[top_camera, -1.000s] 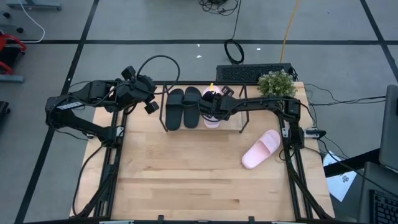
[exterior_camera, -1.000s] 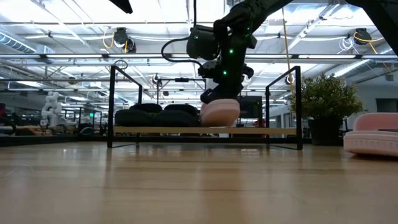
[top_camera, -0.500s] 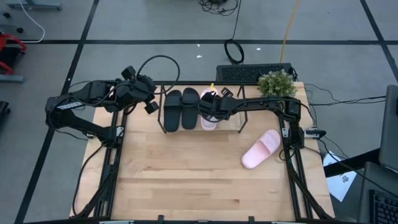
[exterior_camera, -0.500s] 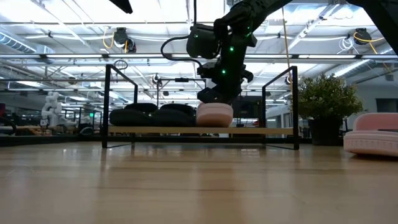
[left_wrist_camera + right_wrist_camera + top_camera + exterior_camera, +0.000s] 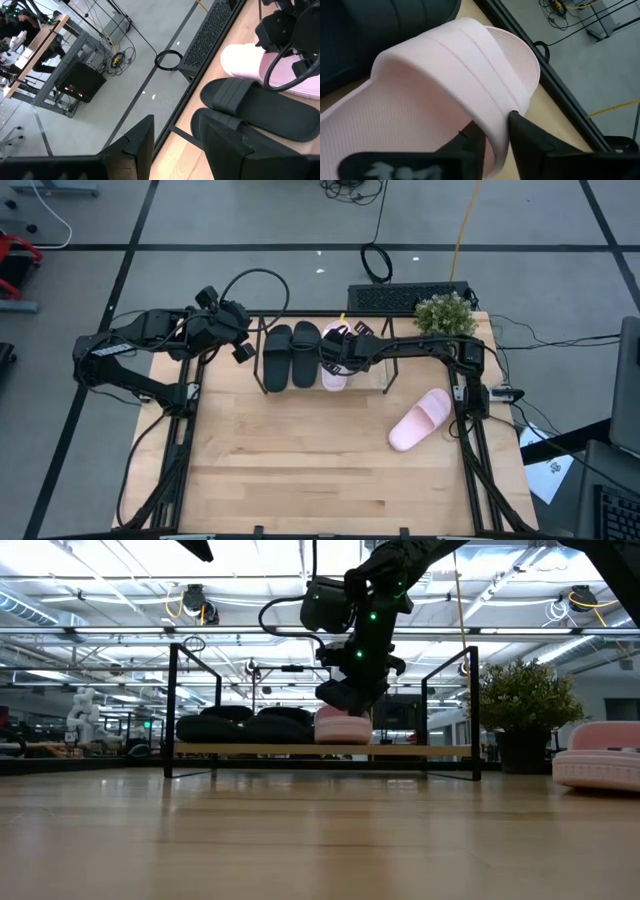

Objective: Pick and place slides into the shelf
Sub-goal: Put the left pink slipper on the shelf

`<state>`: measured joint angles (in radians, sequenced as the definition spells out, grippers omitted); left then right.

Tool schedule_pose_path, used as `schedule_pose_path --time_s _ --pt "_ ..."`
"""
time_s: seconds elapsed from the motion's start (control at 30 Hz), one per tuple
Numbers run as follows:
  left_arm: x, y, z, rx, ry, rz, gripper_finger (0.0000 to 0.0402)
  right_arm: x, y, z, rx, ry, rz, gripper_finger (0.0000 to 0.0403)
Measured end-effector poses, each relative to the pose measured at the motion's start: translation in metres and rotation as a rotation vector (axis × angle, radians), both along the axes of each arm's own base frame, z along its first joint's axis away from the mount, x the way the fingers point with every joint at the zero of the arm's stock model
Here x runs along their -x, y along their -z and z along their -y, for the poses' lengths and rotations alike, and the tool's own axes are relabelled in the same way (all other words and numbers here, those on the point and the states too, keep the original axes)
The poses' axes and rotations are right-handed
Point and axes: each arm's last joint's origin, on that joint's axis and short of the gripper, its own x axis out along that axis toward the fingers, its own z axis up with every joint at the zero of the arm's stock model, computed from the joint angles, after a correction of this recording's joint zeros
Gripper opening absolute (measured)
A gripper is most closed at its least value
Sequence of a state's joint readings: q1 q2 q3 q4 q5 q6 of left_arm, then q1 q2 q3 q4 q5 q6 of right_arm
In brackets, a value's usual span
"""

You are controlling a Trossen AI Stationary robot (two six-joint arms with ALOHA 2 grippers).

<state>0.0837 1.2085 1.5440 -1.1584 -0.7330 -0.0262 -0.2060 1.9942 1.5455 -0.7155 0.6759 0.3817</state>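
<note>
Two black slides [image 5: 293, 355] lie side by side on the left part of the shelf [image 5: 372, 376], a low black rod rack with a light board at the table's far edge. My right gripper [image 5: 336, 358] reaches in from the table's right and is opening on a pink slide [image 5: 337, 373] just right of the black pair [image 5: 240, 727]; that slide [image 5: 343, 730] sits on the board. The other pink slide [image 5: 420, 420] lies sole down on the table, right of centre. My left gripper [image 5: 172, 150] waits open off the shelf's left end [image 5: 240, 345]. My right gripper [image 5: 495, 140] is opening at the pink slide's wide strap at its side edge [image 5: 492, 127], one finger [image 5: 472, 145] under the strap and one [image 5: 530, 135] outside it. It comes slanting down from the table's right. The slide lies level, its sole on the shelf board [image 5: 420, 750].
A potted plant [image 5: 445, 312] stands at the table's far right corner, and a black perforated panel lies just beyond the far edge. The shelf's upright rods [image 5: 478, 705] frame the right arm. The near half of the tabletop [image 5: 320, 480] is bare wood.
My right gripper has carried the pink slide down and toward the table's left, and is now opening. The slide now rests on the board close beside the black pair. The shelf itself has slid a little toward the table's left.
</note>
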Motion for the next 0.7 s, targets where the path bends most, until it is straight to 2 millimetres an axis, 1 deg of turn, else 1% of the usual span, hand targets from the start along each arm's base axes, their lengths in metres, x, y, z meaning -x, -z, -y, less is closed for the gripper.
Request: schedule_pose_path --time_s 0.27,0.7 --pt "-0.0001 0.0001 0.0 -0.001 0.002 -0.003 0.0159 -0.0009 0.0002 -0.0009 -0.038 -0.014 0.013 0.0123" --pt "0.0 0.0 0.0 -0.008 0.01 -0.013 0.0159 -0.0013 0.0009 -0.0018 -0.065 -0.029 0.014 0.0163"
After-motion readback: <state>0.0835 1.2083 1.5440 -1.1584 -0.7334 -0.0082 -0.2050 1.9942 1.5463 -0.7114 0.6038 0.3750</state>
